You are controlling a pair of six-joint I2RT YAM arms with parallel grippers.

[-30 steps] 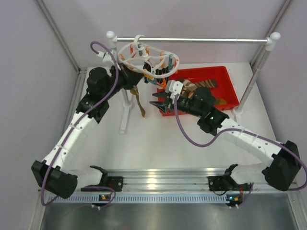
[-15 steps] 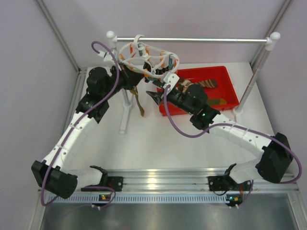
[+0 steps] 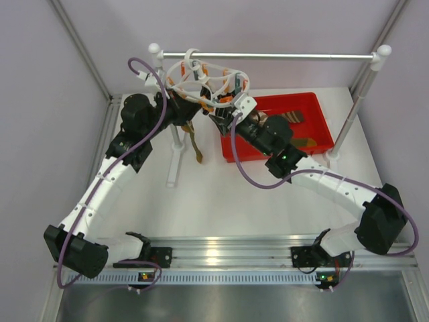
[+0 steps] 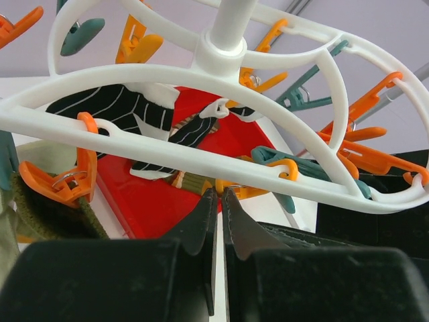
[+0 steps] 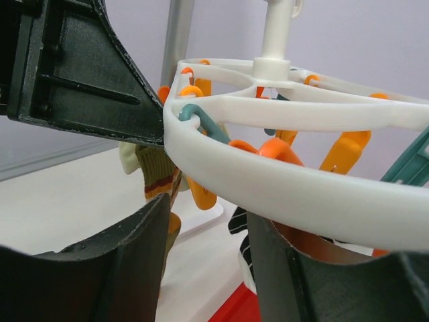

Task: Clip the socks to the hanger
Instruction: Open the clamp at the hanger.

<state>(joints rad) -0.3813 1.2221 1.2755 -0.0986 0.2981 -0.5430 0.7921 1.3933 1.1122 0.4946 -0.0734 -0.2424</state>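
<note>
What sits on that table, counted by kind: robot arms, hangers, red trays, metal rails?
2 robot arms: left arm, right arm
1 hanger
1 red tray
1 metal rail
Total: 5

- the top external camera sat above and behind the arm bases, looking down and forward over the whole table (image 3: 201,194), far enough off to take in both arms, the silver rail (image 3: 268,56) and the hanger (image 3: 208,86).
- the left wrist camera looked forward and down along the left gripper (image 4: 216,194), very near the hanger's rim, with the red bin (image 4: 144,201) beyond the ring.
- the right wrist camera looked forward and slightly down past the right gripper (image 5: 206,211), very near the hanger's rim, facing toward the left gripper's black body.
- all three views shared the hanger; both wrist views saw it from slightly above, from roughly opposite sides.
</note>
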